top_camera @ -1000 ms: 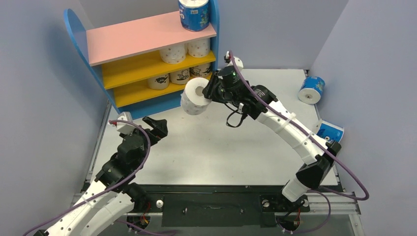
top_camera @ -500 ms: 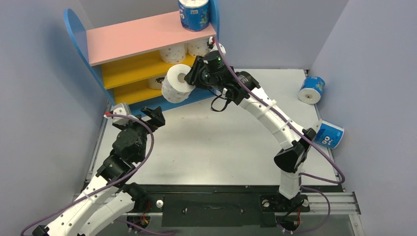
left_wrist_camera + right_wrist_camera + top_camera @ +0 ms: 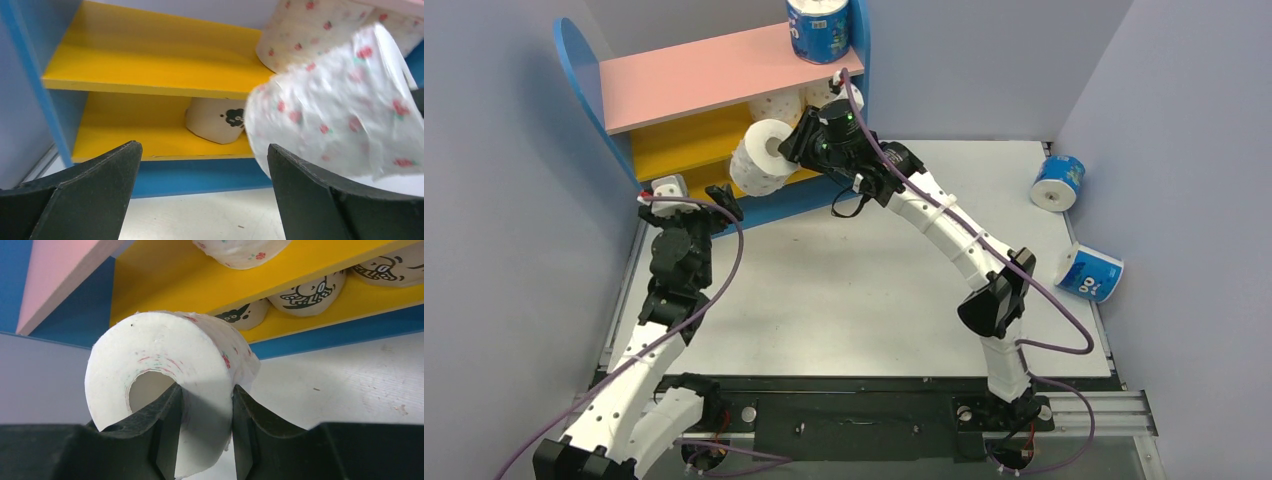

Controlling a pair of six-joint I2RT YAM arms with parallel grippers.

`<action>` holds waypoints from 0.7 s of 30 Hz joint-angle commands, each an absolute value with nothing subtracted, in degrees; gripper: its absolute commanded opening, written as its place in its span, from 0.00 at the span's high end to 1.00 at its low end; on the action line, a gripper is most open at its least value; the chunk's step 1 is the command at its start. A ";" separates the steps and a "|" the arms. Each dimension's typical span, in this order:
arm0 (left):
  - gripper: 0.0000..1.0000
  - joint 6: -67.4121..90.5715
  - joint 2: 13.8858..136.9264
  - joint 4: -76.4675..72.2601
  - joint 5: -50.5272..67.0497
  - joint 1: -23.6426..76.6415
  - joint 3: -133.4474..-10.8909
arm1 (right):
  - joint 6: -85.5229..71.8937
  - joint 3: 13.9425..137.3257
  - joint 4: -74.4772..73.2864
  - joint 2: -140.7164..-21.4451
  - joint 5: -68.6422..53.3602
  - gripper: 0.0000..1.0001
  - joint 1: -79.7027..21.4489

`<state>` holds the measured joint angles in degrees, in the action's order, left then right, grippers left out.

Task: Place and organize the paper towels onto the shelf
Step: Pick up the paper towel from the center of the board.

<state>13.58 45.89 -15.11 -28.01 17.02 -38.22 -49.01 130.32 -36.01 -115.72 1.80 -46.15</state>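
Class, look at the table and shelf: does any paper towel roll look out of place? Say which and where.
Yes. One blue-and-white roll lies on its side at the table's far right edge, and a second blue-and-white roll sits tilted nearer, both away from the shelf.

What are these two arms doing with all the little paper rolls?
They are stocking the toy shelf. The right end effector grips a white dotted roll, one finger inside its hollow core, and holds it in front of the upper yellow board. The left end effector hangs open and empty by the shelf's lower left. One blue roll stands on the pink top, and tan rolls sit on the lower board. Two more blue rolls lie on the table.
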 commanded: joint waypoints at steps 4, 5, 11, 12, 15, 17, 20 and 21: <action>0.04 11.34 50.98 -28.84 -11.53 13.04 -39.69 | -53.91 135.24 -23.15 -118.19 0.80 1.00 -46.25; 0.04 11.43 50.98 -30.11 -10.64 12.27 -39.00 | -54.30 135.46 -22.38 -118.42 0.99 1.00 -46.33; 0.04 7.57 51.49 -36.69 -10.13 11.19 -35.54 | -55.30 137.31 -20.75 -120.97 1.17 1.00 -46.55; 0.04 7.01 51.98 -37.78 -9.85 11.13 -35.61 | -55.75 137.56 -20.24 -121.36 1.11 1.00 -46.52; 0.04 6.58 54.37 -39.32 -8.61 11.06 -36.67 | -56.64 137.86 -19.44 -122.22 1.03 1.00 -46.62; 0.04 6.01 55.60 -40.11 -8.15 11.04 -37.11 | -57.07 138.30 -19.23 -122.64 1.04 1.00 -46.57; 0.04 5.46 57.30 -41.25 -7.83 10.99 -37.58 | -57.36 138.52 -19.14 -122.92 1.67 0.99 -46.58; 0.04 5.32 58.27 -41.87 -7.69 10.99 -37.85 | -57.51 138.52 -19.02 -123.15 1.87 0.99 -46.54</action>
